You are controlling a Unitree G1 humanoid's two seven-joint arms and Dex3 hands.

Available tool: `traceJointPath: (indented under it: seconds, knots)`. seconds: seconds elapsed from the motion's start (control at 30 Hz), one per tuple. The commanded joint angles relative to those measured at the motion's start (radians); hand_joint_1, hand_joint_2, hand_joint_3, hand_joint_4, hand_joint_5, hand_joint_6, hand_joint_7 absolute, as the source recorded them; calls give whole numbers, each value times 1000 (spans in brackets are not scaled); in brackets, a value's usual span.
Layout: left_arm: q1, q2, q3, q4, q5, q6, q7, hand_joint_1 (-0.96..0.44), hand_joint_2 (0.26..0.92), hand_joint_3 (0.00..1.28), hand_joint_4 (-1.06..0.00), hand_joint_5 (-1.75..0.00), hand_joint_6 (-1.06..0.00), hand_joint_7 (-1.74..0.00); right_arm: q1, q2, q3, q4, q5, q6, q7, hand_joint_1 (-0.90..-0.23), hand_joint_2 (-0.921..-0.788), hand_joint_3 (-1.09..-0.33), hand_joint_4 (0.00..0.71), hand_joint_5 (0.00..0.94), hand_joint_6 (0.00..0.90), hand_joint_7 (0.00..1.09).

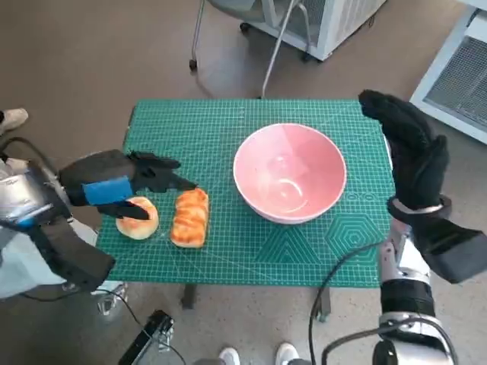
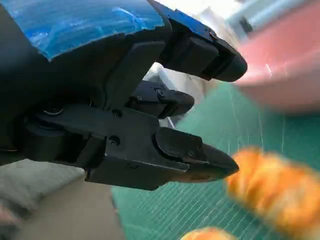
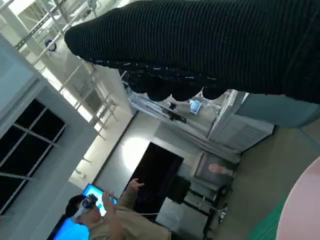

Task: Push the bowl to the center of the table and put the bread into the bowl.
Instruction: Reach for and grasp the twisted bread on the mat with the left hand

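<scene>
A pink bowl [image 1: 289, 173] stands empty on the green cutting mat [image 1: 205, 122], a little right of the middle. A long golden bread [image 1: 190, 217] lies at the mat's front left, with a round bun [image 1: 138, 218] beside it. My left hand [image 1: 125, 184] hovers over the bun with its fingers spread toward the long bread, holding nothing. In the left wrist view its fingers [image 2: 180, 150] point at the blurred long bread [image 2: 272, 192], with the bowl [image 2: 285, 70] beyond. My gloved right hand [image 1: 407, 152] stands raised flat just off the bowl's right side, apart from it.
The mat covers the small table; its right edge lies under my right hand. A chair's legs [image 1: 266, 68] and a white cabinet [image 1: 327, 23] stand behind the table. Shoes [image 1: 255, 355] show at the front. A person [image 3: 107, 215] sits far off in the right wrist view.
</scene>
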Motion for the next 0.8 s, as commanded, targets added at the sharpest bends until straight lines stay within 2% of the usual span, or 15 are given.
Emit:
traceJointPath:
  seconds: [0.03,0.13,0.33,0.5,0.8]
  knots:
    - [-94,3,-69,56,83,-39,53,-79,873,12,-283,0,-408,-52,38,4,11,-18,-16,28,-16,-632,-921,-753,332,17,26,748]
    - [-125,-8,-99,98,103,-46,73,-72,904,21,-270,0,-397,-42,41,5,13,-27,-13,35,-19,-635,-921,-755,332,16,23,753]
    - [-173,-23,-155,166,144,-41,114,-69,918,23,-259,0,-398,-38,45,2,12,-27,-6,40,-18,-636,-921,-755,332,15,20,758]
    - [-202,-39,-201,218,168,-38,145,2,921,99,-255,0,-398,-33,50,-1,8,-29,0,41,-16,-638,-921,-751,332,15,21,759]
    - [-251,-79,-288,314,223,-54,262,67,921,150,-275,-9,-423,-40,54,-2,5,-16,-12,22,-28,-635,-921,-745,333,14,26,753]
